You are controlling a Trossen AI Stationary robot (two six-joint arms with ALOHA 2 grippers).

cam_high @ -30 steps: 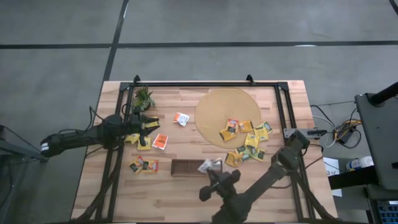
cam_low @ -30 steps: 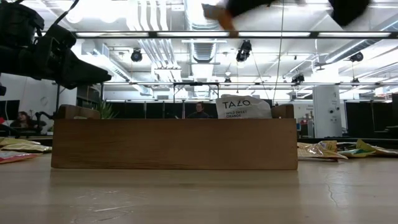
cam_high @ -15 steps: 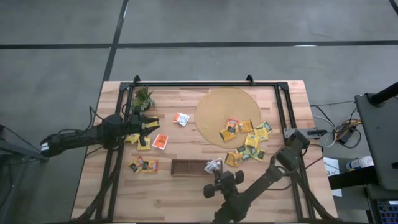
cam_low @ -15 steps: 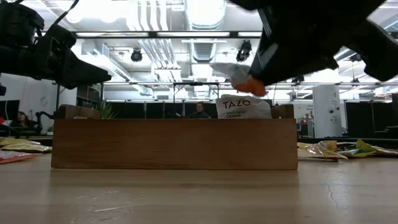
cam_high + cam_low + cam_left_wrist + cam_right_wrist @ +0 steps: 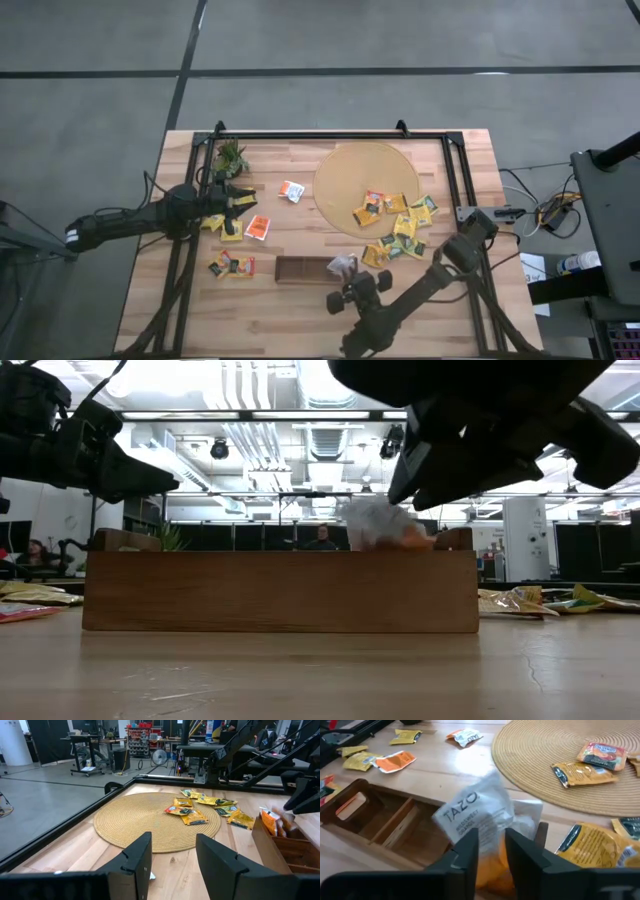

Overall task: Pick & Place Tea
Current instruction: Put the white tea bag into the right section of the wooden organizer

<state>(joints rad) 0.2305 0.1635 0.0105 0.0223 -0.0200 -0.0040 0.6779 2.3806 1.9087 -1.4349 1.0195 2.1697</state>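
The dark brown tray (image 5: 300, 268) lies near the table's front edge. My right gripper (image 5: 492, 845) hangs over the tray's right end, slanting down, fingers apart. A white-and-orange tea sachet (image 5: 475, 815) stands blurred between them, down at the tray's rim (image 5: 378, 523). A second pale sachet (image 5: 527, 815) stands in the tray behind it. More yellow tea sachets (image 5: 385, 205) lie on and beside the round mat (image 5: 366, 185). My left gripper (image 5: 238, 205) waits open at the table's left, over loose sachets. My right gripper has the white-and-orange sachet's orange lower part (image 5: 492, 865) in the gap between its two fingers, which slant down from the table's near side. The gap is narrower than the sachet. Whether a finger touches it, I cannot tell.
Loose sachets lie at the left (image 5: 258, 227), (image 5: 231, 265) and mid-table (image 5: 292, 190). A small green plant (image 5: 230, 157) stands at the far left. A black frame (image 5: 455, 170) runs around the table's work area. The tray's left compartments (image 5: 385, 820) show bare wood.
My right gripper has come down toward the tray's right end, tipping further down, with the white-and-orange sachet. The sachet has sunk from well above the tray to its rim, in front of the sachet that stood there.
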